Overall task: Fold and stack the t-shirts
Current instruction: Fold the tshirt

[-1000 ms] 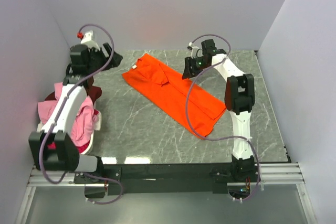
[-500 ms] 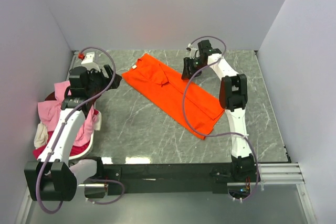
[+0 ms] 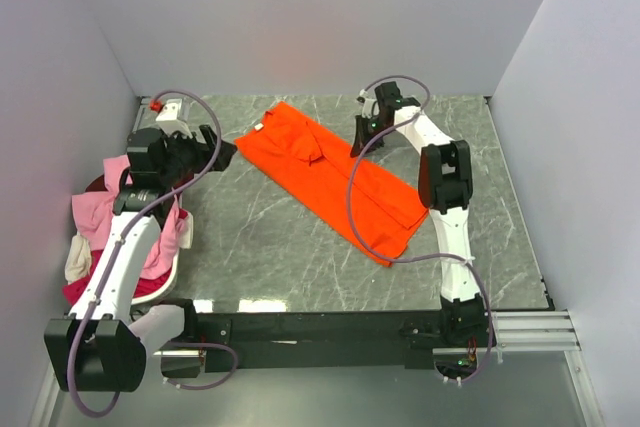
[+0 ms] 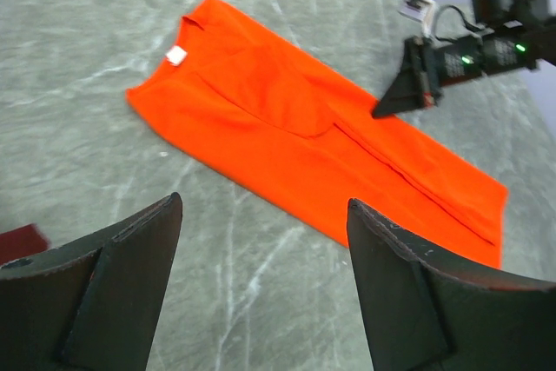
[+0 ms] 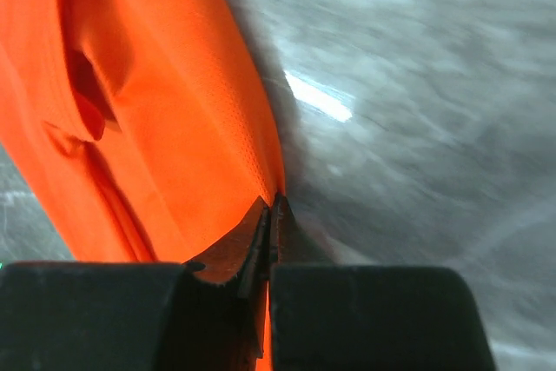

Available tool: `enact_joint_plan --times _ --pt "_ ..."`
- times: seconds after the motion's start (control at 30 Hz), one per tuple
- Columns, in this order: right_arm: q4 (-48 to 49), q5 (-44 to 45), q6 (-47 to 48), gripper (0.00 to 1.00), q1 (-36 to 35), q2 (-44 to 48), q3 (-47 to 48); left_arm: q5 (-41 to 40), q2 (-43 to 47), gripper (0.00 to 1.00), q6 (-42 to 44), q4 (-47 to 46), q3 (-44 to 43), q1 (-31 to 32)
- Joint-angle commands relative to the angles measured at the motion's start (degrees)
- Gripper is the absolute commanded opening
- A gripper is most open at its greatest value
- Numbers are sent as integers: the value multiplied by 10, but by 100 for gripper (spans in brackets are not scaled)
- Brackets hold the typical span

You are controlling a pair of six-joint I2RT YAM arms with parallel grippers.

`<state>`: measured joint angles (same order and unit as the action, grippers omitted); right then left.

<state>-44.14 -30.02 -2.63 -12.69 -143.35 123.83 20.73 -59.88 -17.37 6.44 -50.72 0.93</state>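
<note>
Orange tee (image 3: 330, 182) lay folded lengthwise across the counter (image 3: 270, 237), 11 to 4 o'clock. Right jaws pressed together, pinching its 1 o'clock edge; left jaws spread, empty, at 10. Cross-fold pending. Pink pile (image 3: 150, 232) at 9 unfolded; nothing stacked.

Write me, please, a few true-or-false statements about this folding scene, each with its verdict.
1. The bright orange cotton t-shirt lies spread flat with both sleeves out. False: it is folded lengthwise into a long strip on the grey marbled table.
2. The right pincer is shut on the orange shirt's edge. True.
3. The left pincer grips a pink shirt. False: it hangs open over the table, holding nothing.
4. A small white neck label shows at the orange shirt's end nearer the left arm. True.
5. The pink and magenta t-shirts are stacked on the orange one. False: they lie heaped at the table's left edge, apart from it.
</note>
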Motion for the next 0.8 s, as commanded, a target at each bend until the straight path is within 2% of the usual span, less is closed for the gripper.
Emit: enact_joint_plan --times 0.0,0.27,0.33,0.4,0.43,0.47,0.5,0.6,0.63,0.77 --pt "34 47 -35 0 35 48 -32 93 -15 81 -8 -36 4 -1" --pt "27 39 -27 0 115 82 -89 248 -101 81 -53 -84 -5 1" --pt "25 39 -14 1 138 101 -117 261 -118 80 -65 -87 -12 15" --pt "18 37 1 15 150 116 -141 259 -145 79 -57 -71 -21 44" --pt "3 50 59 39 158 157 -159 235 -167 78 -49 -43 -35 80" --pt "3 51 60 40 159 157 -159 220 -167 78 -49 -42 -35 80" --pt "2 67 75 47 163 175 -186 208 -179 77 -48 -23 -38 103" --pt "43 116 145 54 164 274 -253 160 -197 74 -56 3 -42 126" --pt "75 123 178 54 163 329 -306 152 -198 73 -53 9 -43 136" --pt "105 130 282 55 130 445 -424 73 -154 74 -29 44 -57 140"
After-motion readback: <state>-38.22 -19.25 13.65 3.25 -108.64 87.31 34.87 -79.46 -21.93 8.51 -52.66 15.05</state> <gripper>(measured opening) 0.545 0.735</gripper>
